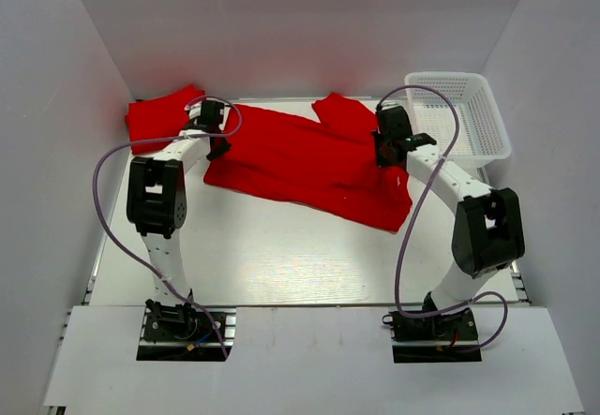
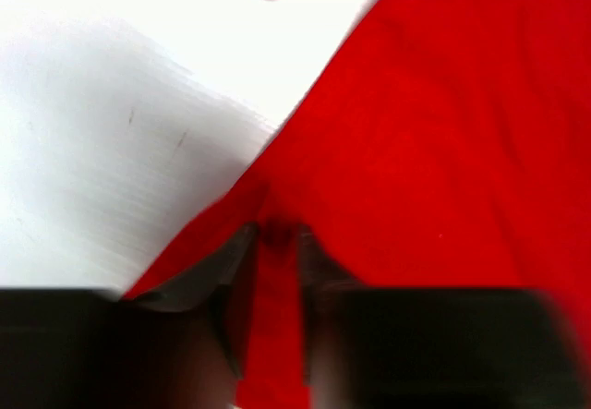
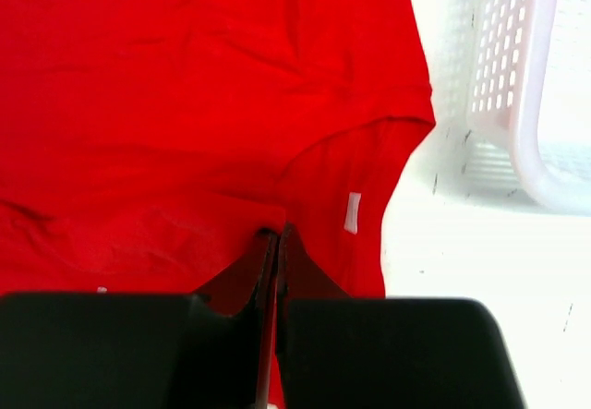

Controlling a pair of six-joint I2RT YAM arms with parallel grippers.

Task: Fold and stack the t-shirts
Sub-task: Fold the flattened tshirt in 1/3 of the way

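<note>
From above, a plain bright red short-sleeved cloth t-shirt point(image 1: 300, 167) lies spread and rumpled across the far half of the white table point(image 1: 281, 256); the blurred left wrist view shows the left gripper point(image 2: 275, 243) narrowly parted around a cloth ridge, grip uncertain; the right wrist view shows the right gripper point(image 3: 277, 238) pinched tight on the neckline.

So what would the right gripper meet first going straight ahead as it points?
Probably more of the red t-shirt it pinches; the right gripper points across that cloth. The white basket sits off to the side.
</note>
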